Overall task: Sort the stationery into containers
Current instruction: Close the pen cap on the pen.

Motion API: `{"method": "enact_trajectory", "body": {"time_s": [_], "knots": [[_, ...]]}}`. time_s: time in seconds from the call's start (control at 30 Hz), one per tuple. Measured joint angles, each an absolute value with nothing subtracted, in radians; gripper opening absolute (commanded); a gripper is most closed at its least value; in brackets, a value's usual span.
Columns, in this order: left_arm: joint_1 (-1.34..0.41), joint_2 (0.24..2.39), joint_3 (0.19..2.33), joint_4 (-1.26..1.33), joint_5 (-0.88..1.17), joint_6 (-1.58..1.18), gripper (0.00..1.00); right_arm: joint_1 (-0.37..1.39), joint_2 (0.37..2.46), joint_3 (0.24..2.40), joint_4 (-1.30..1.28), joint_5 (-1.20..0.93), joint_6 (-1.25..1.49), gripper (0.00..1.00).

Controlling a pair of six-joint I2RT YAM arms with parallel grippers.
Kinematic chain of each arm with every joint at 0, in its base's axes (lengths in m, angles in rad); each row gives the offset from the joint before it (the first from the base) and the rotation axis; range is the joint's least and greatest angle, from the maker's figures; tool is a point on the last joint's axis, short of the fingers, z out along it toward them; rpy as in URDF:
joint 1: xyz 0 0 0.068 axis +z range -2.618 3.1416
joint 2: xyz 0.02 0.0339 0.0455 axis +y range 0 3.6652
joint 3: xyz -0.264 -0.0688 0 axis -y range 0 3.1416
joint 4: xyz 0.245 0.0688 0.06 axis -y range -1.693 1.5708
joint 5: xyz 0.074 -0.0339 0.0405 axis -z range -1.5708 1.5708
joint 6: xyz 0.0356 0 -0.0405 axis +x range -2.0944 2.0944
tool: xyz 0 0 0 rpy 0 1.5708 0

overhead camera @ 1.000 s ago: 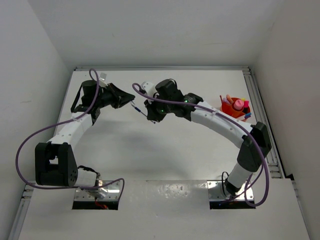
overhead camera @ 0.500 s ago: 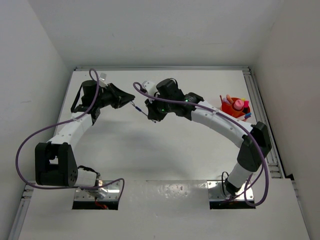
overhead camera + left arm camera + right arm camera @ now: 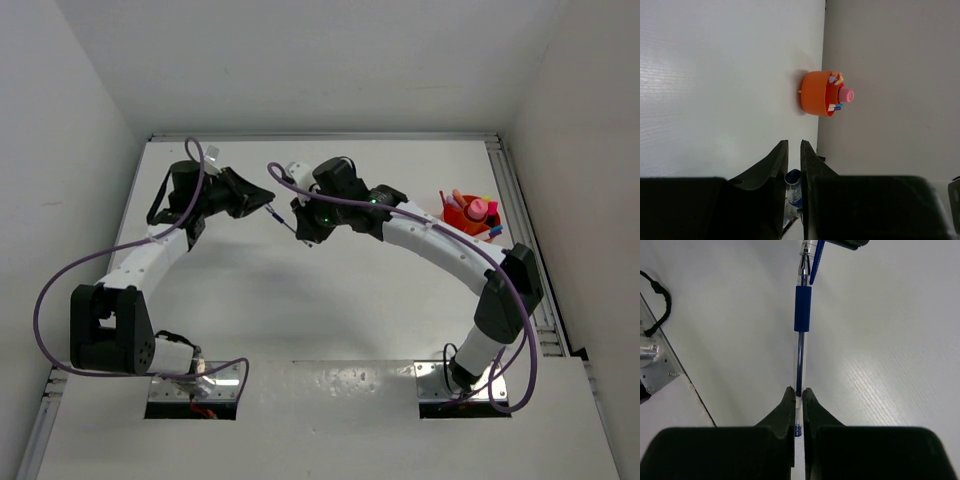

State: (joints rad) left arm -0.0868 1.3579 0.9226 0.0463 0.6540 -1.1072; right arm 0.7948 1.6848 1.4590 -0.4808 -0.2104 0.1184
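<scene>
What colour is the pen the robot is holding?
The pen is blue with a clear barrel; right wrist view shows it best.

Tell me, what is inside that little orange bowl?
The orange bowl holds a pink-capped bottle and several pens and markers, their yellow, red and blue ends poking out. How many there are, and what lies deeper, is hidden by the bowl's side.

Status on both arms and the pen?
Left gripper and right gripper: jaws shut, both on the blue pen. Orange bowl far right, part filled. Nothing seen between.
</scene>
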Motion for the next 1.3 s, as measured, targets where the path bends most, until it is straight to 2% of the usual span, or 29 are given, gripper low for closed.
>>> {"method": "enact_trajectory", "body": {"time_s": [0.5, 1.3], "knots": [[-0.154, 1.347, 0.930, 0.029, 0.488, -1.079, 0.00, 0.791, 1.766, 1.531, -0.487, -0.220, 0.324, 0.00], [-0.261, 1.333, 0.826, 0.139, 0.369, -1.074, 0.00, 0.762, 1.798, 1.562, -0.621, -0.292, 0.342, 0.00]]}}
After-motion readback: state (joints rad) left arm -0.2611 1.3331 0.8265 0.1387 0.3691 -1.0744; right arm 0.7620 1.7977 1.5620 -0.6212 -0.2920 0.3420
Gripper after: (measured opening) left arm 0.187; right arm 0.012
